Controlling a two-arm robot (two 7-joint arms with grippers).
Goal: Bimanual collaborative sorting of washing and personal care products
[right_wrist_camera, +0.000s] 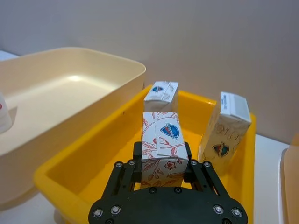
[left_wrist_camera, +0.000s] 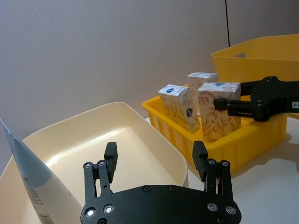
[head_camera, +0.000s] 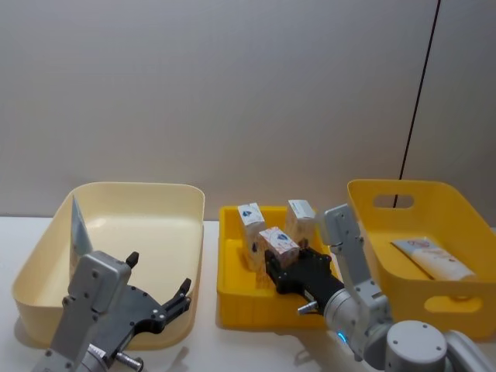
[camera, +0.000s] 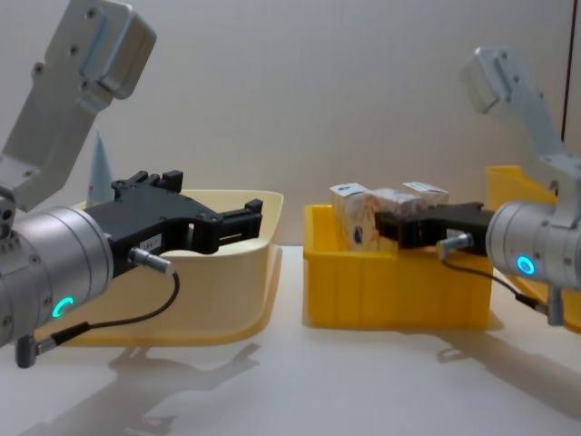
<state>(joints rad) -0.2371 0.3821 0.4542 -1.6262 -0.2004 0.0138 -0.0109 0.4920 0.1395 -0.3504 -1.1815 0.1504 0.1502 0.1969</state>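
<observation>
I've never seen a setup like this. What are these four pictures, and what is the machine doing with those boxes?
It is a robot with two arms, each ending in a gripper. One picture comes from its head, one from its chest, and one from each wrist.

On the table stand a cream bin, a small yellow tray and a larger yellow bin.

The right gripper is shut on one small white carton in the tray; two more cartons stand behind it. The left gripper hangs open over the cream bin, where a light-blue tube leans. Another tube lies in the larger yellow bin.
</observation>
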